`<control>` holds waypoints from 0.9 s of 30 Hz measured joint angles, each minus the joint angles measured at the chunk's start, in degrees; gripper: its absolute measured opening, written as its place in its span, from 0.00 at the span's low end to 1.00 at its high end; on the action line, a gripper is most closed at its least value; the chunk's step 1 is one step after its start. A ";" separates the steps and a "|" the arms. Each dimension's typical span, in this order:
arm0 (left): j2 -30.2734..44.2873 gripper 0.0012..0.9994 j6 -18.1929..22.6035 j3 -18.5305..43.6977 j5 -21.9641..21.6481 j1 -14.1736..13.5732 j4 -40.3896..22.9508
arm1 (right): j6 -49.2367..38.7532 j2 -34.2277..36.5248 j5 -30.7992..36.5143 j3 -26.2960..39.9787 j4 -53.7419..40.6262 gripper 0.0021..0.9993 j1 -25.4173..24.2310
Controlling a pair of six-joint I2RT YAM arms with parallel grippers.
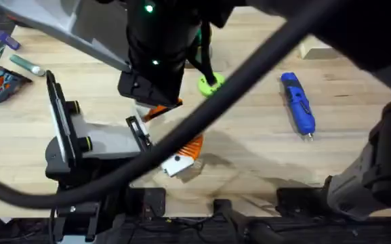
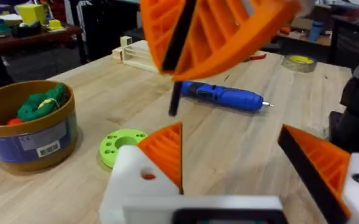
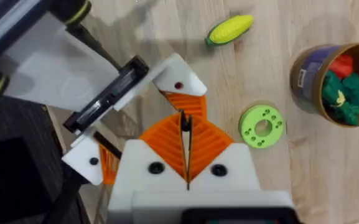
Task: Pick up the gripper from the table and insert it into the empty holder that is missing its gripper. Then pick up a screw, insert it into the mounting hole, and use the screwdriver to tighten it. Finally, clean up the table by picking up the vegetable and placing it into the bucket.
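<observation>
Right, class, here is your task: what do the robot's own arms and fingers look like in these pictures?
The left gripper and the right gripper match. Each has white blocky plastic fingers carrying orange ribbed wedge pads with thin black faces, and each white block has a small round dot. In the overhead view, a black arm has small green lights, and a thick black cable runs past it.

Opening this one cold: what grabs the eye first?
The right end effector, its orange pads shut on nothing, sits beside the white holder near mid-table. The blue screwdriver lies alone on the right side, and the left end effector hangs open, facing it.
</observation>
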 joint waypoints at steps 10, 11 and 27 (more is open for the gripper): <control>0.00 0.99 0.00 0.00 0.00 0.00 0.00 | -0.82 2.04 -0.58 0.00 2.12 0.00 -0.02; 0.00 0.99 0.00 0.00 0.00 0.00 0.00 | -0.92 2.16 -0.59 0.00 2.15 0.00 -0.02; 0.00 0.99 0.00 0.00 0.00 0.00 0.00 | -0.95 2.51 -0.59 0.00 2.18 0.00 -0.02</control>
